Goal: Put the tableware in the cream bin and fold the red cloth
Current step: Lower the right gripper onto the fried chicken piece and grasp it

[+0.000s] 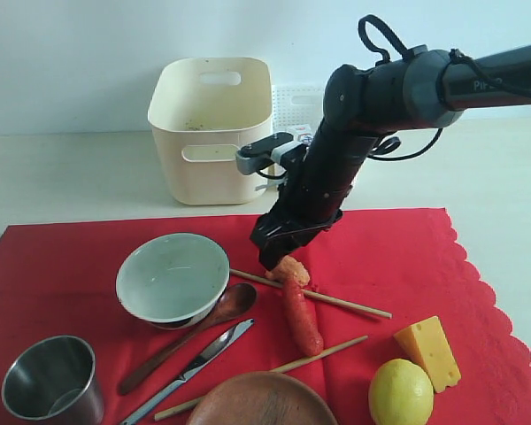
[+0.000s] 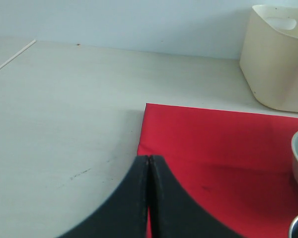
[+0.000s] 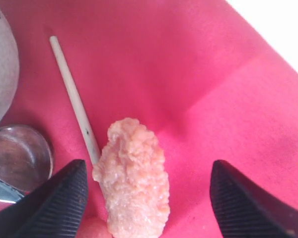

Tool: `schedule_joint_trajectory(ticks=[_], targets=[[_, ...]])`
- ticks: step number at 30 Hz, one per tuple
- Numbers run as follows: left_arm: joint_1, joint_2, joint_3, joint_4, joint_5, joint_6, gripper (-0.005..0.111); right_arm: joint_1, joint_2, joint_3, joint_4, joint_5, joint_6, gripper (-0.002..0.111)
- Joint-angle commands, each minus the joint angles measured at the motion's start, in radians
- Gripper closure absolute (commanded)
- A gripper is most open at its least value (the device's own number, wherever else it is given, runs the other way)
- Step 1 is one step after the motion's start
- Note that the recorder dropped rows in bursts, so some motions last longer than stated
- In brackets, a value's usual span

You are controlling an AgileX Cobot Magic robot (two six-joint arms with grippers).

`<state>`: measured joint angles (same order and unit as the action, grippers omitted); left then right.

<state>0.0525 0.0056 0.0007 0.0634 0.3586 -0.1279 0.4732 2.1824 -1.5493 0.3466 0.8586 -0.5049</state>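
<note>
Hanging low over the cloth (image 1: 398, 252) with jaws spread wide, the right gripper (image 1: 277, 258), just above the pale, rough piece of food at the upper end of the sausage (image 1: 303, 319). From the wrist camera, black fingers (image 3: 54, 208) well apart on either side of that rough pink piece — touching neither flank, holding nothing. Lying under the sausage, one chopstick (image 1: 358, 308); slanting nearer the front, a second chopstick (image 1: 336, 348), its lower end beside the plate (image 1: 261, 400) at the picture's bottom edge. To the left, upright on the red fabric, the bowl (image 1: 173, 276), with the spoon (image 1: 190, 332) close against its front side and the knife (image 1: 199, 359) just beside the spoon. In the front left corner, the cup (image 1: 53, 382), standing upright. At front right, a lemon (image 1: 400, 392) and a wedge of cheese (image 1: 427, 351), close together. Spread flat, unfolded, the cloth itself, scalloped edge to the right. Beyond its far edge, on the bare table (image 1: 71, 177) — the bin (image 1: 203, 173), upright, a white basket (image 1: 296, 102) behind it. Pressed shut and empty, the left gripper (image 2: 149, 159), poised over the cloth's edge beside bare tabletop.
</note>
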Motion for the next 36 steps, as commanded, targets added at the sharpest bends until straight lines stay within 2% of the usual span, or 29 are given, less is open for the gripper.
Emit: schedule_joint_trajectory(ticks=[1, 23, 26, 36], targets=[[-0.005, -0.006, -0.001, 0.006, -0.006, 0.0, 0.106, 0.003, -0.003, 0.003, 0.026, -0.01, -0.018, 0.042], [-0.005, -0.006, -0.001, 0.006, -0.006, 0.0, 0.106, 0.003, 0.041, 0.008, 0.028, 0.001, -0.018, 0.043], [-0.005, -0.006, -0.001, 0.006, -0.006, 0.0, 0.106, 0.003, 0.046, 0.008, 0.028, -0.008, -0.013, 0.053], [-0.005, -0.006, -0.001, 0.006, -0.006, 0.0, 0.106, 0.003, 0.044, 0.008, 0.03, -0.053, 0.038, 0.102]])
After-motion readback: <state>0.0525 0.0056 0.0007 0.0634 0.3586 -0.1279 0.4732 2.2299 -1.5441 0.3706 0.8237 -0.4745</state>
